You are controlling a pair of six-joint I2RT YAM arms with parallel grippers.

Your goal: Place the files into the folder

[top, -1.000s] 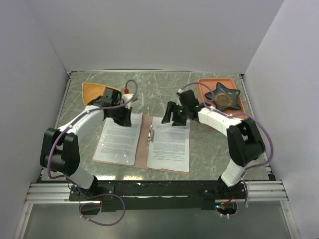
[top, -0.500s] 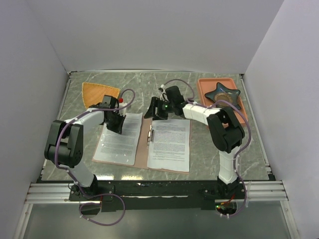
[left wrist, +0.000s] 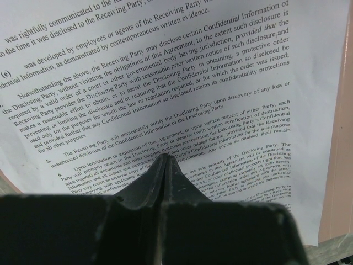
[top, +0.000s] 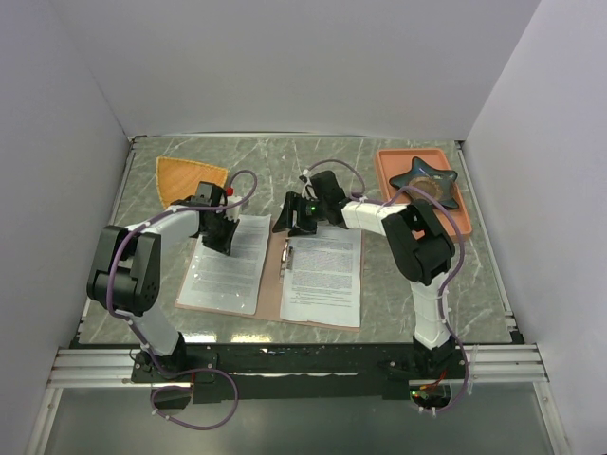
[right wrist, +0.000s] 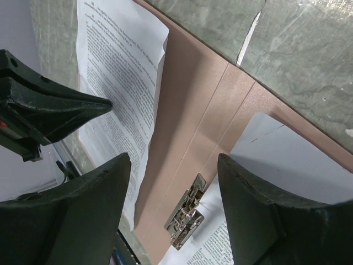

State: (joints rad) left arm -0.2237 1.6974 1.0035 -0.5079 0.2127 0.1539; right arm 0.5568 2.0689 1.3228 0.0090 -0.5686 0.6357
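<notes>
The folder (top: 273, 280) lies open and flat at mid-table, its pinkish-brown spine bare, with a metal clip (right wrist: 186, 216) beside the crease. One of the files (top: 224, 273) covers its left half, another (top: 323, 277) its right half. My left gripper (top: 220, 233) is shut, its tips (left wrist: 165, 158) resting on the left sheet's printed text (left wrist: 182, 94) near its far edge, nothing between them. A strip of folder (left wrist: 345, 138) shows past that sheet. My right gripper (top: 290, 220) hangs open over the far end of the spine (right wrist: 204, 99), its fingers (right wrist: 88, 215) either side of the crease.
An orange fan-shaped plate (top: 188, 175) lies at the back left, just behind the left arm. A salmon tray (top: 462, 214) at the back right holds a dark star-shaped dish (top: 424, 178). White walls close in the table on three sides.
My right gripper has swung left, from above the right sheet to over the folder's spine. My left gripper has shifted a little and come down, still shut, on the left sheet near its far edge.
</notes>
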